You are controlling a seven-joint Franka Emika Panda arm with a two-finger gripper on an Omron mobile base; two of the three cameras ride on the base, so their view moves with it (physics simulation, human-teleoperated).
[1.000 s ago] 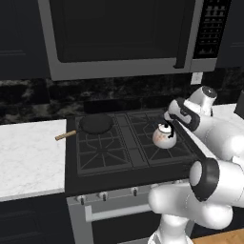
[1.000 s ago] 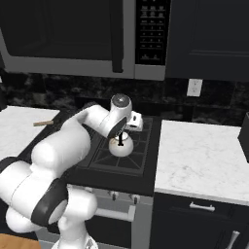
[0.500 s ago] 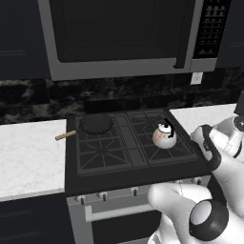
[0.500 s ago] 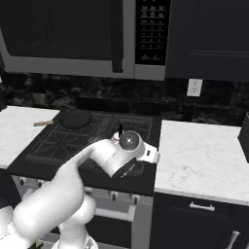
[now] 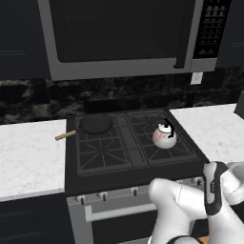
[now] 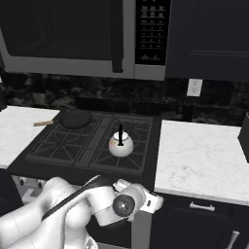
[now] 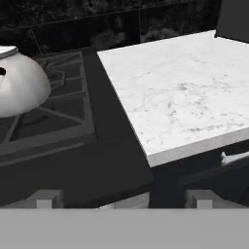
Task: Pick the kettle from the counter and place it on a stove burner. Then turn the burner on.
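Note:
The whitish kettle [image 5: 164, 136] with its black handle stands upright on the right-hand stove burner [image 5: 167, 151], free of the gripper. From the other side the kettle [image 6: 120, 144] sits on the same grate [image 6: 121, 159]; no flame shows. In the hand view the kettle [image 7: 19, 87] is at the left edge and the white marble counter [image 7: 180, 92] fills the right. My gripper [image 7: 124, 199] is open, its fingertips [image 7: 47, 198] wide apart with nothing between them. The gripper [image 6: 151, 201] hangs low before the stove's front right corner, above counter height.
A flat black pan [image 5: 95, 123] with a wooden handle rests on the back left burner. Control knobs [image 5: 102, 195] line the stove front. A microwave [image 5: 119, 38] hangs above. A dark box [image 6: 244, 134] stands at the right counter's [image 6: 204, 155] far end; a drawer handle [image 6: 202, 206] lies below.
The gripper has let go of the kettle and the arm has swung down from above the burner to low in front of the stove. The kettle has stayed on the grate.

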